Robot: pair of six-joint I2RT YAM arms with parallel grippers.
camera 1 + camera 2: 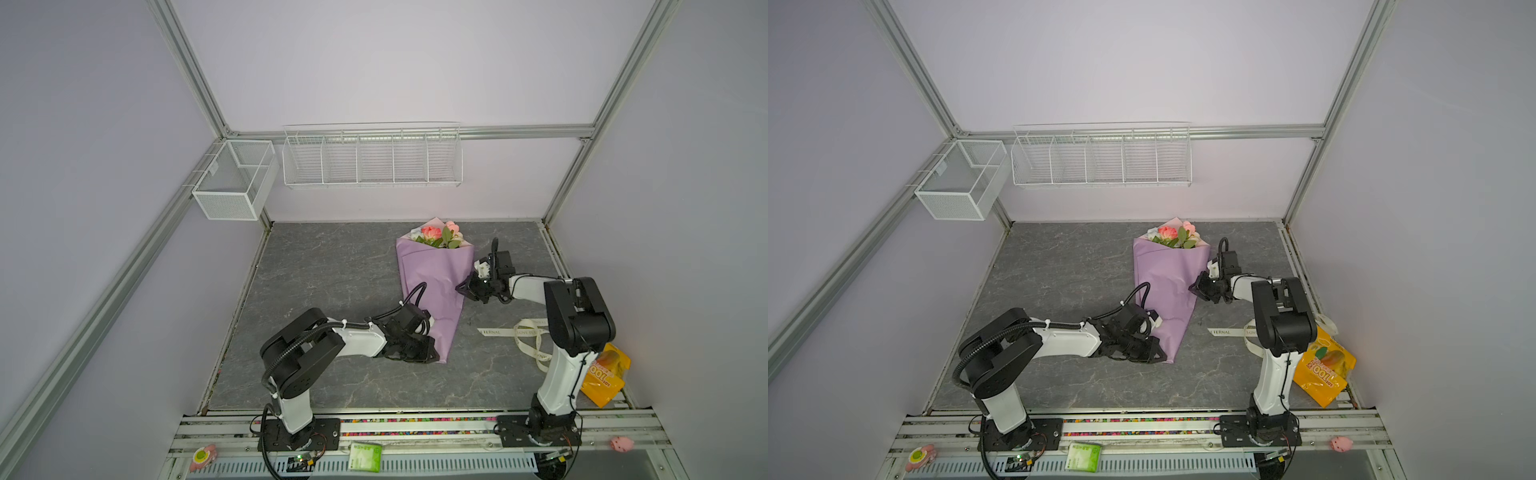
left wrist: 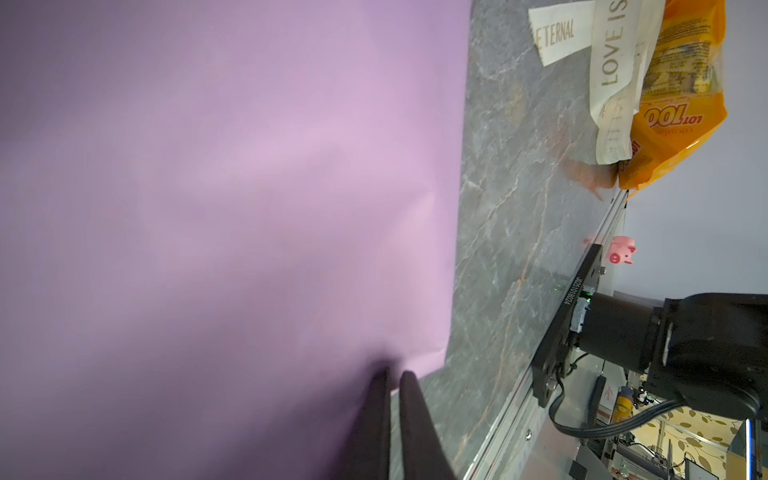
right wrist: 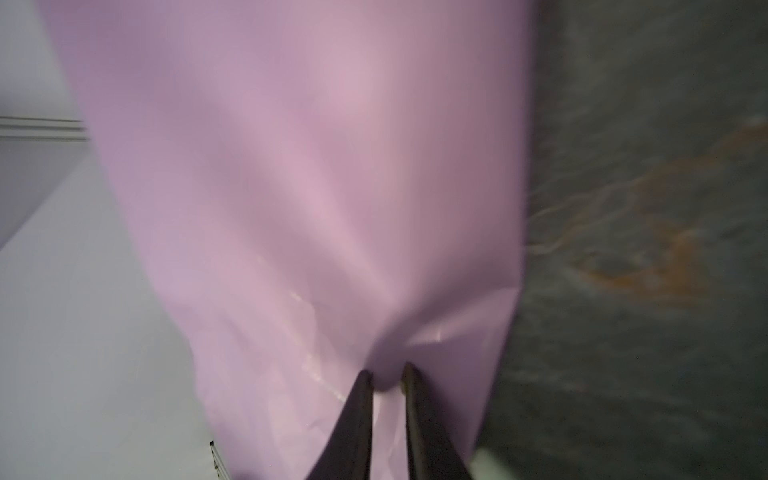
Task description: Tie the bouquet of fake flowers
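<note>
Bouquet of fake flowers point(image 1: 436, 237) — lying on counter point(image 1: 332, 274), sheathed in lilac paper point(image 1: 428, 286). Left gripper point(image 2: 392, 374): pinched shut on paper's tip. Right gripper point(image 3: 386, 372): narrowly parted around a paper pucker — hold unclear. Advice: keep wrap gathered; ribbon point(image 1: 498, 331) lies apart.

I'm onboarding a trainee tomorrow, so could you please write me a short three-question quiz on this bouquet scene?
1. True or false: the cream ribbon is already tied around the bouquet of fake flowers.
2. The left gripper is shut on: A) the lilac paper wrap, B) the cream ribbon, C) nothing?
3. Which end of the bouquet faces the back wall?
Key: 1 false, the ribbon lies loose on the table beside it; 2 A; 3 the blooms.
</note>
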